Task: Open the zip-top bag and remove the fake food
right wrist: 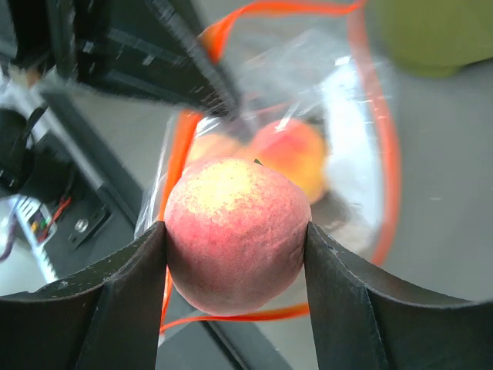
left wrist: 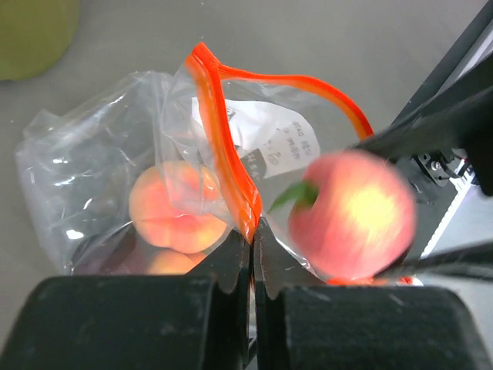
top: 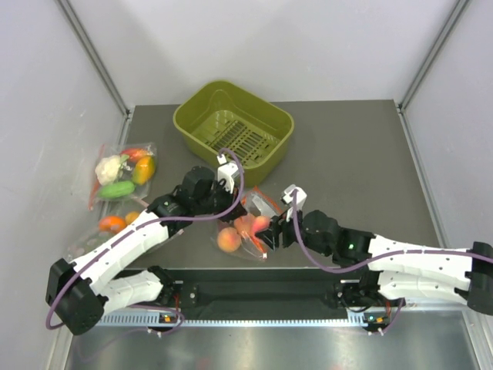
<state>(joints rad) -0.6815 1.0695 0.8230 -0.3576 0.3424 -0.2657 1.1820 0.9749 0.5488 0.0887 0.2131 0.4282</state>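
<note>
Starting at the left, clear bags of vegetables [top: 123, 173] and a green basket [top: 235, 127] at the back show from above, well apart from the zip-top bag [top: 245, 231], which lies front-centre on the table [top: 347, 154] between the arms, long axis running near-left to far-right, mouth gaping rightward. From the left wrist, the left gripper [left wrist: 252, 233] has its jaws pressed together on the orange zip strip [left wrist: 219, 131], with two peaches [left wrist: 176, 206] and a white label [left wrist: 281, 139] visible inside the plastic. Just right of the mouth, the right gripper [right wrist: 233, 231] is clamped on a third peach [right wrist: 231, 204], both fingers touching its sides, plain in both wrist views.
</note>
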